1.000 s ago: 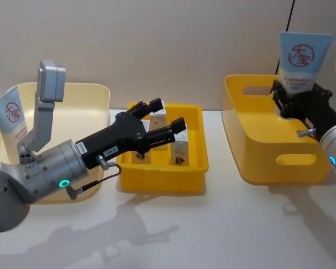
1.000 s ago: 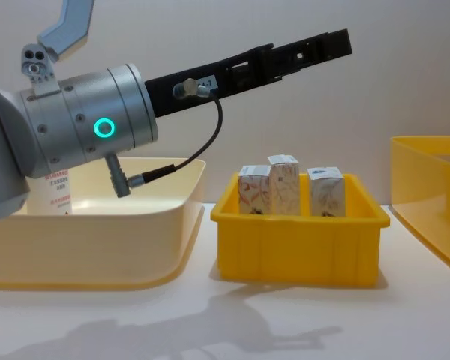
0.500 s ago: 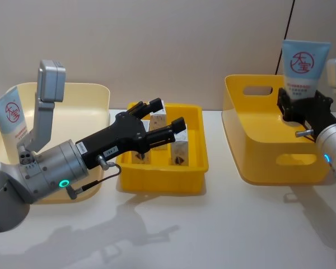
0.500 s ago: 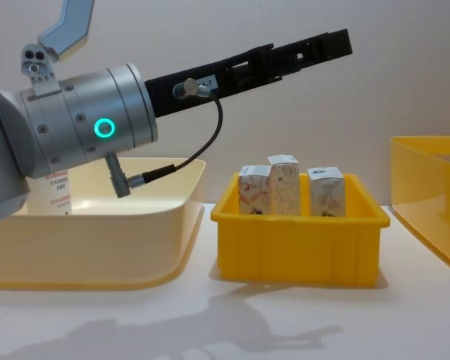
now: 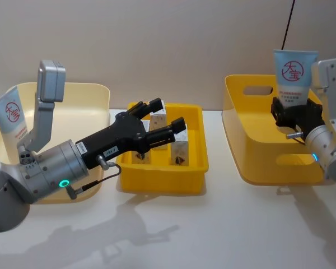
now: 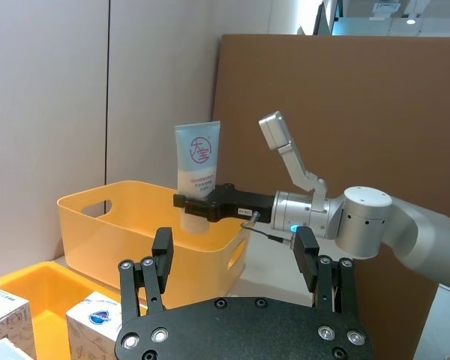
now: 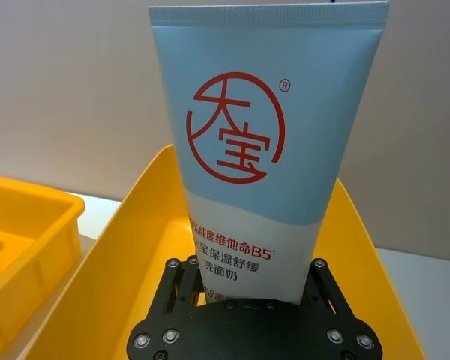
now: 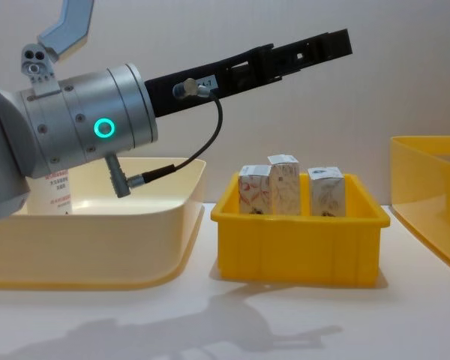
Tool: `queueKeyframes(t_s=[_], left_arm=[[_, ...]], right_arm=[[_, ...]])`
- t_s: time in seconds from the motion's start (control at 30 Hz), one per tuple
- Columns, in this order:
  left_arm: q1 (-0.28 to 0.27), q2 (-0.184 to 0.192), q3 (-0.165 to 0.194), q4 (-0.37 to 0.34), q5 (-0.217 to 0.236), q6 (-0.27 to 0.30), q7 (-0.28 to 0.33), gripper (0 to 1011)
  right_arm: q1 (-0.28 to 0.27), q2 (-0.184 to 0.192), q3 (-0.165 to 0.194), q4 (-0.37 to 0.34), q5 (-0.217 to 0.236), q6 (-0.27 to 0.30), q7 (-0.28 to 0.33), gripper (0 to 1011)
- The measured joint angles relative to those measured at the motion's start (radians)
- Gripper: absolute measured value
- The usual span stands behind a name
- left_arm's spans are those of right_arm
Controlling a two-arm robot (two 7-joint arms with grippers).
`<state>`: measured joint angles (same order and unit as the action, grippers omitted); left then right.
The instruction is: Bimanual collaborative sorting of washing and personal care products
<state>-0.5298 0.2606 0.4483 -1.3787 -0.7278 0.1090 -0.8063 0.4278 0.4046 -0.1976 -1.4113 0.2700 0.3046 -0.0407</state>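
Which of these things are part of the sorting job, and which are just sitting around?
Job: tube clamped in the right gripper; second tube in the cream tray; cartons, left gripper open above them.
Not being sorted: cream tray, small yellow bin, large yellow bin, table.

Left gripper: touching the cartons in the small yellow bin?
Apart. Chest view shows the open left gripper well above the cartons in the small yellow bin, bare wall visible between them. Right gripper holds a tube.

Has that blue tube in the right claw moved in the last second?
Yes. In the head view, the right claw has carried the tube lower, toward the yellow bin beneath it, and slightly left.
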Motion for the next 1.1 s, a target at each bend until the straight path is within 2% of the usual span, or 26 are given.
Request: queueKeyframes(t_s=[0.03,0.3,0.43,0.63,1.1], left_arm=[[0.000,0.000,0.000,0.000,0.000,0.000,0.000,1003],[0.000,0.000,0.000,0.000,0.000,0.000,0.000,1003],[0.000,0.000,0.000,0.000,0.000,0.000,0.000,1003],[0.000,0.000,0.000,0.000,0.000,0.000,0.000,1003],[0.000,0.000,0.000,0.000,0.000,0.000,0.000,1003]], right_arm=[[0.002,-0.002,0.000,0.003,-0.001,0.002,-0.002,487],[0.018,-0.014,-0.005,0.025,-0.007,0.021,-0.010,723],[0.022,-0.017,-0.007,0.031,-0.009,0.026,-0.012,871],[0.027,-0.021,-0.009,0.038,-0.011,0.033,-0.015,1001],[0.025,-0.024,-0.007,0.035,-0.014,0.028,-0.015,1001]])
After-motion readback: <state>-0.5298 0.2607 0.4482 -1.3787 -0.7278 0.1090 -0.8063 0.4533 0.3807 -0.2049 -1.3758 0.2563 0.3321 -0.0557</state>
